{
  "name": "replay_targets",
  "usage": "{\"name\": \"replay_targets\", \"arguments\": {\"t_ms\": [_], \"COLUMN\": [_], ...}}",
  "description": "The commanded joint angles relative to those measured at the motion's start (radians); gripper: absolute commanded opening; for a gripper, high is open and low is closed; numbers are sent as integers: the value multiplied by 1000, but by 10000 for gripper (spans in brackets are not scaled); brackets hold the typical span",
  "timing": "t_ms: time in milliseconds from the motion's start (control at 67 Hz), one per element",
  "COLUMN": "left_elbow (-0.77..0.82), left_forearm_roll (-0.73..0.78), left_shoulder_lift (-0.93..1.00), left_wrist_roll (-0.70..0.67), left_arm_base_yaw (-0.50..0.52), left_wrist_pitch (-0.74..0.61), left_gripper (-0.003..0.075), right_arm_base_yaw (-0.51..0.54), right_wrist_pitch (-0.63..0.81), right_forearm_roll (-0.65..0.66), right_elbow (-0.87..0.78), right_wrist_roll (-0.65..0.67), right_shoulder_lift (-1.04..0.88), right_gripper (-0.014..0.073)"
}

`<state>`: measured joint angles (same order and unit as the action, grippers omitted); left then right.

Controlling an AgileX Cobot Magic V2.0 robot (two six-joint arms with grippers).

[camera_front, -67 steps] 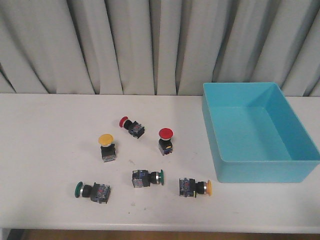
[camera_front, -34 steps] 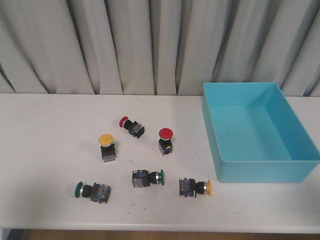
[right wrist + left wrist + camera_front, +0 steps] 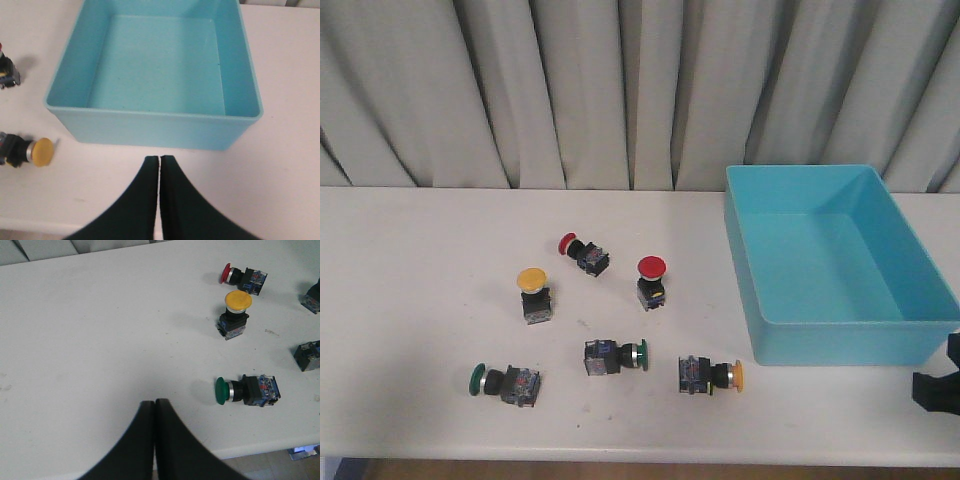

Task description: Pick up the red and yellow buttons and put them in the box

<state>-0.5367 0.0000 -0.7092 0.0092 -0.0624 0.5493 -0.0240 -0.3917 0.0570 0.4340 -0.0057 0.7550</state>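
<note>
My right gripper (image 3: 938, 385) has edged into view beside the box (image 3: 840, 340), fingers pressed together like my left (image 3: 154, 405). Nearest yellow button (image 3: 710, 376) lies sideways, cap toward the box.

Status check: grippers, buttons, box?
Both jaws shut, empty. Four red and yellow buttons on table, none in box. Right gripper near box's front wall. Nothing blocking.

Both the left end effector (image 3: 154, 404) and right end effector (image 3: 159, 160) hover with fingers pressed together, holding nothing.
</note>
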Motion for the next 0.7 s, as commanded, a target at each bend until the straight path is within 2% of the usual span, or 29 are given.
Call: {"name": "replay_targets", "arguments": {"t_ms": [0, 104, 194, 284, 388, 448, 522, 687], "left_elbow": [-34, -34, -34, -34, -35, -39, -57, -154], "left_forearm_roll": [-6, -6, -6, 0, -6, -6, -8, -43], "left_shoulder_lift": [-14, -25, -41, -56, -82, -107, -141, -240], "left_wrist_roll": [-3, -3, -2, 2, 13, 43, 83, 169], "left_arm_base_yaw": [-6, -6, -6, -6, -6, -6, -7, -42], "left_wrist_pitch": [-58, -54, -56, -60, -61, -57, -43, 31], "left_gripper": [8, 43, 111, 228, 378, 454, 510, 535], "right_arm_base_yaw": [-1, -1, -1, -1, -1, -1, -1, -1], "right_wrist_pitch": [18, -29, -51, -54, -54, -51, -46, -46], "right_forearm_roll": [22, 21, 21, 21, 21, 21, 21, 17], "right_elbow": [42, 62, 70, 69, 69, 69, 67, 67], "right_wrist_roll": [-31, -38, -54, -54, -54, -54, -54, -53], "right_shoulder_lift": [2, 2, 2, 2, 2, 2, 2, 2], "right_gripper": [69, 180, 302, 429, 521, 542, 542, 541]}}
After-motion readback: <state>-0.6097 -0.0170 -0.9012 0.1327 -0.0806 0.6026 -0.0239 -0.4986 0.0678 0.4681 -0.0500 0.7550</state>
